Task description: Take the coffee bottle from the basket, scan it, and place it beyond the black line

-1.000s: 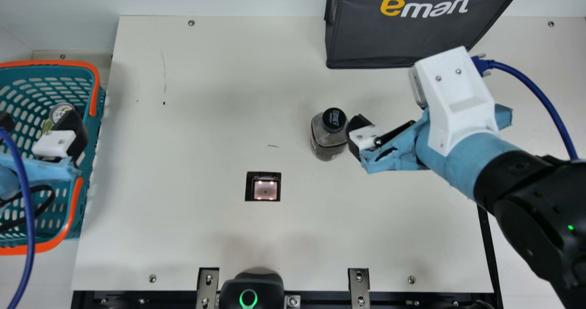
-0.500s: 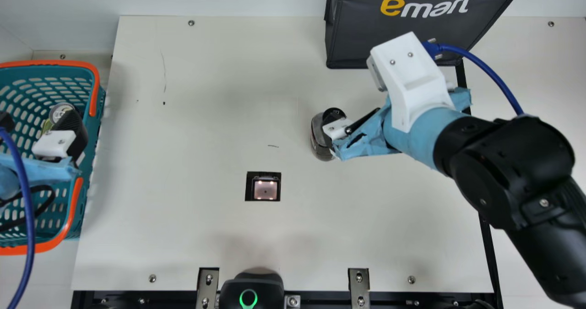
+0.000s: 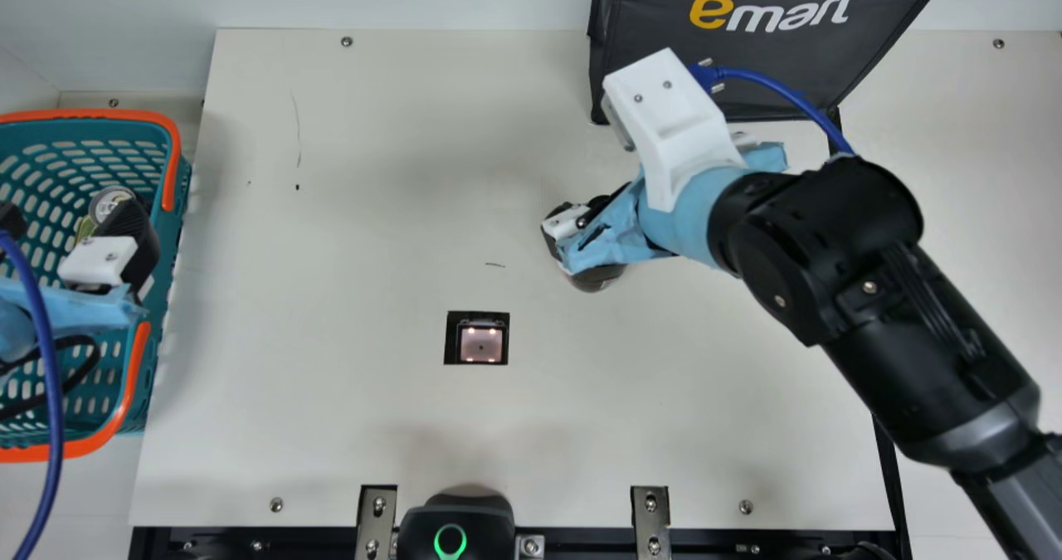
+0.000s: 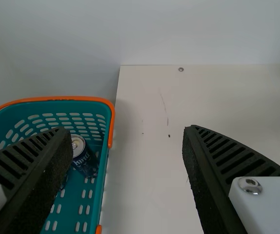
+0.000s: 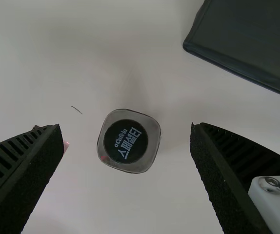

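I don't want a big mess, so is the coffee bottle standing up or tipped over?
Standing up: the right wrist view looks down on the coffee bottle, its black cap ringed by its squarish shoulders.

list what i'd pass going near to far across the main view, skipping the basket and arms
Black device with a green ring → square scanner window → coffee bottle → dark grey bag
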You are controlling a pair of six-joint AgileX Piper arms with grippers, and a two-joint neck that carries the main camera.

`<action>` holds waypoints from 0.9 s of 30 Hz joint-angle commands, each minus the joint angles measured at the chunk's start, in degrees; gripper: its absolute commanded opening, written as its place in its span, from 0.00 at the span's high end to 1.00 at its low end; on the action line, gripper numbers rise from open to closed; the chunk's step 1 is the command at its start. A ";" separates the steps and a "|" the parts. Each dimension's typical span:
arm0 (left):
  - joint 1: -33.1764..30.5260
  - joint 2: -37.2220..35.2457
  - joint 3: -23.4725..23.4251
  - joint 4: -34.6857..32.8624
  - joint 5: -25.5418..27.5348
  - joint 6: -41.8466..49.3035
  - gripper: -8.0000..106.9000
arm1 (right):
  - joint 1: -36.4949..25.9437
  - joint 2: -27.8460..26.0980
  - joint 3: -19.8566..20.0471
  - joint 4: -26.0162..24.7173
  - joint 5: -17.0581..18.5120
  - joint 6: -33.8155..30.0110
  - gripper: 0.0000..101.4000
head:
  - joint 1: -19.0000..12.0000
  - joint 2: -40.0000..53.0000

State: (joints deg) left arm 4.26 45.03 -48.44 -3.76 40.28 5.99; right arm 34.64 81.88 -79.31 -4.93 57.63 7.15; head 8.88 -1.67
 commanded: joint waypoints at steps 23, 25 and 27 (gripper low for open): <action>0.00 0.00 0.00 0.00 0.00 0.00 0.15 | 1.29 5.01 2.84 -1.91 -0.87 3.55 0.10 | -0.96 0.09; 0.00 0.00 0.00 0.00 0.00 0.00 0.15 | 1.30 5.08 3.10 -1.92 -0.91 3.71 0.24 | -0.96 0.09; 0.00 0.00 0.00 0.00 0.00 0.00 0.15 | 1.30 5.17 3.24 -1.95 -0.91 3.86 0.37 | -0.96 0.09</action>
State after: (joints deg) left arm 4.26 45.03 -48.44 -3.76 40.28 5.99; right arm 35.92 87.00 -76.10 -6.93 56.71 10.99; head 8.88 -1.67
